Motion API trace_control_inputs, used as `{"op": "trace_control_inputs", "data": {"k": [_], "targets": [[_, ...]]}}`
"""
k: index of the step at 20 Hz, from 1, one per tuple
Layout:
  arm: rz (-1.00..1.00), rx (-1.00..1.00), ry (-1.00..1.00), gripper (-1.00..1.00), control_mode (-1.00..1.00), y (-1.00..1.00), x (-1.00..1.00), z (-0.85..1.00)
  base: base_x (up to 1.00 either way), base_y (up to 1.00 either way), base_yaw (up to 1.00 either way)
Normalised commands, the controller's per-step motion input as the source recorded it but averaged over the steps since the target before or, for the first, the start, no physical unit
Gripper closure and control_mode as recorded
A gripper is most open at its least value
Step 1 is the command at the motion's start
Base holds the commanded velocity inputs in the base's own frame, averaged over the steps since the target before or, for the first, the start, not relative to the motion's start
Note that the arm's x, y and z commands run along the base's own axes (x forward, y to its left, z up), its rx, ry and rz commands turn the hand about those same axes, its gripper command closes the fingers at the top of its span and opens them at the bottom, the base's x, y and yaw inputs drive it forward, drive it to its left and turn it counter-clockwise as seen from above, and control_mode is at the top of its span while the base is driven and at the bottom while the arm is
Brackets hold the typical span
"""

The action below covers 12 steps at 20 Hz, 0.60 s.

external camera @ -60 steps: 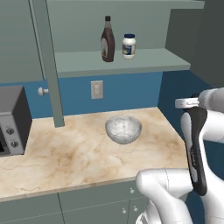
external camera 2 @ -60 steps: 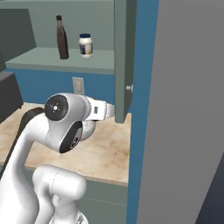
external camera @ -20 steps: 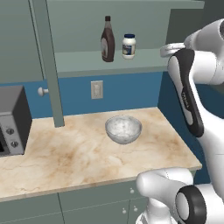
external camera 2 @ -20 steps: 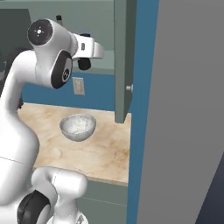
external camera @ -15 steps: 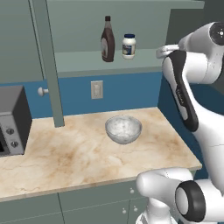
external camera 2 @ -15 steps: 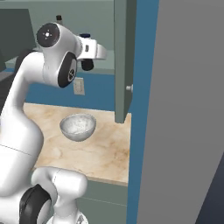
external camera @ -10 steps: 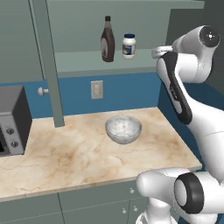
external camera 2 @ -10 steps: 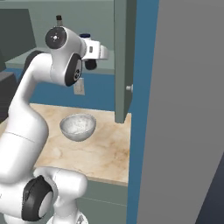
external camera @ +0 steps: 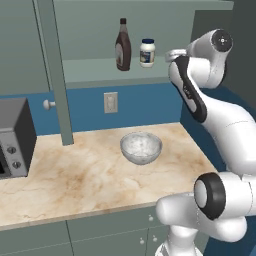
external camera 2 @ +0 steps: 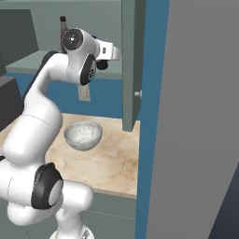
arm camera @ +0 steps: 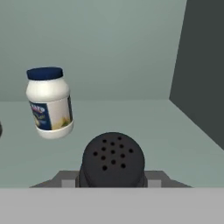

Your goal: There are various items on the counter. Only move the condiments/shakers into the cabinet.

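Black shaker point(arm camera: 112, 160) sits close in the hand view, perforated top facing the camera, jaws clamped on either side of it. It is held over the cabinet shelf point(arm camera: 144, 127), right of the white blue-lidded jar point(arm camera: 48, 103).

Left base view: gripper point(external camera: 175, 54) up at shelf height, just right of the jar point(external camera: 147, 53); syrup bottle point(external camera: 123, 45) stands left of the jar on the same shelf.

Below, glass bowl point(external camera: 141, 147) rests on the counter point(external camera: 75, 175). Microwave point(external camera: 15, 137) at the counter's left end.
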Motion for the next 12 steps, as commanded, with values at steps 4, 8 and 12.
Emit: {"op": "trace_control_inputs", "data": {"k": [4, 8, 12], "targets": [[0.0, 0.0, 0.0, 1.0, -1.0, 0.0, 0.51, -0.05, 0.0, 0.0, 0.0], [0.0, 0.0, 0.0, 1.0, -1.0, 0.0, 0.43, -0.18, 0.0, 0.0, 0.0], [0.0, 0.0, 0.0, 1.0, -1.0, 0.0, 0.26, -0.41, 0.0, 0.0, 0.0]]}}
